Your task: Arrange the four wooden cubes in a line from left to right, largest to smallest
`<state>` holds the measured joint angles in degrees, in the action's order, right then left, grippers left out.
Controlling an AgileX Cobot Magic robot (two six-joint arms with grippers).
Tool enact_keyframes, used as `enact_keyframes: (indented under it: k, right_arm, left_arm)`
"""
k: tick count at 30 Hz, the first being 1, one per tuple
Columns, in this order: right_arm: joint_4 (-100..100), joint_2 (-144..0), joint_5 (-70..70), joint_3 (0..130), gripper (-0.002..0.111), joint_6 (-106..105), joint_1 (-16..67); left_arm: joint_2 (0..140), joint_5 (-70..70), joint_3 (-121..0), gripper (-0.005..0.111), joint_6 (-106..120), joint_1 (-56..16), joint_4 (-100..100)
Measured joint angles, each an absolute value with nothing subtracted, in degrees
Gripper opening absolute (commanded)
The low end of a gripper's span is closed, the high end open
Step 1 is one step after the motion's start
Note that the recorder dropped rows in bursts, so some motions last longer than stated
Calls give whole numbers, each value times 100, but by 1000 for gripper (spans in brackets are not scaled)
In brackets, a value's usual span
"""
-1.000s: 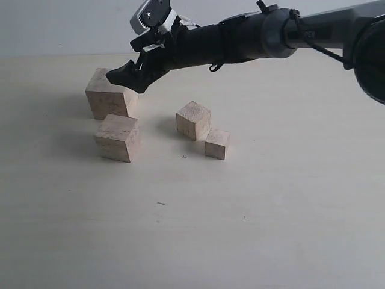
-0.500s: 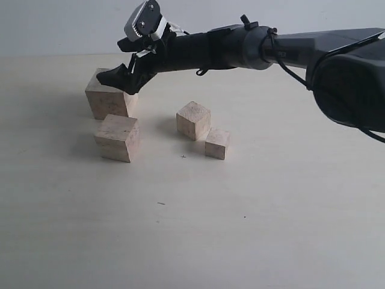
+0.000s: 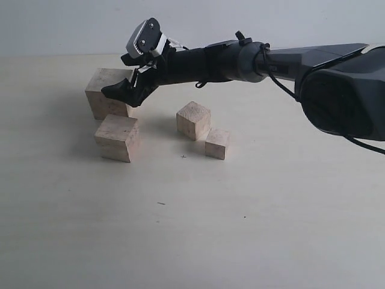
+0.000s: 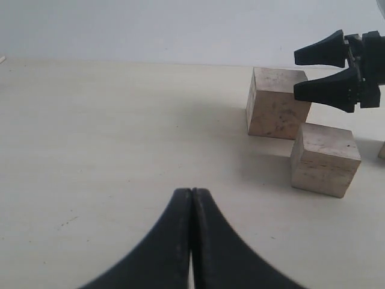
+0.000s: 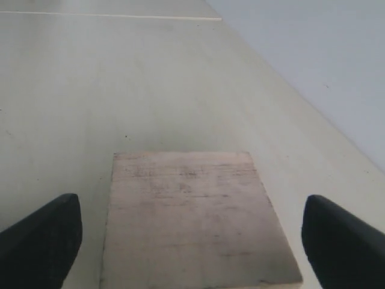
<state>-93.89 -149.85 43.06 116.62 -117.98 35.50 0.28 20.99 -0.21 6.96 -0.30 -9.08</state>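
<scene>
Four pale wooden cubes rest on the table. The largest cube (image 3: 107, 91) (image 4: 277, 103) (image 5: 192, 220) is at the back left. A slightly smaller cube (image 3: 118, 138) (image 4: 325, 159) lies in front of it. Further right are a medium cube (image 3: 194, 120) and the smallest cube (image 3: 217, 144), touching corner to corner. My right gripper (image 3: 123, 90) (image 4: 325, 71) (image 5: 191, 232) reaches across from the right, open, its fingers straddling the largest cube's top, not touching it. My left gripper (image 4: 191, 194) is shut on nothing, high over bare table left of the cubes.
The beige table (image 3: 252, 217) runs back to a pale wall (image 3: 60, 24). The right arm (image 3: 271, 57) stretches over the table behind the medium and smallest cubes.
My right gripper has moved left and dipped lower, from higher up above the largest cube's back right part to over its top.
</scene>
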Motion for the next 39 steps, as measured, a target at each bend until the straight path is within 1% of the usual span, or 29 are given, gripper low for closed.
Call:
enact_keyframes:
  k: [21,24,25,27,28,30,31,32,34,35,39]
  right_arm:
    - [-9584,-15192,4122,11662,93,-11997,3550]
    - [-9640,-15194,4081,11662,90,-11997,3550]
    - [-9640,-15194,4081,11662,88,-11997,3550]
    - [-9640,-15194,4081,11662,78,-11997,3550]
    - [-9640,-15204,4081,11662,71,-11997,3550]
    - [-9640,-15203,4081,11662,52,-11997,3550]
    - [-9640,-15203,4081,11662,38,-11997,3550]
    - [-9640,-15203,4081,11662,28,-11986,3550]
    - [-9640,-15203,4122,11662,4,-11974,3550]
    - [-9640,-15203,4191,11662,0,-11962,3550]
    - [-9640,-15205,4409,11662,0,-11902,3550]
  left_arm:
    - [28,2099,-21,0,696,-30,-908]
    - [28,2099,-21,0,696,-30,-908]
    - [28,2099,-21,0,696,-30,-908]
    - [28,2099,-21,0,696,-30,-908]
    - [28,2099,-21,0,696,-30,-908]
    - [28,2099,-21,0,696,-30,-908]
    - [28,2099,-21,0,696,-30,-908]
    - [28,2099,-21,0,696,-30,-908]
    - [28,2099,-21,0,696,-30,-908]
    - [28,2099,-21,0,696,-30,-908]
    - [28,2099,-21,0,696,-30,-908]
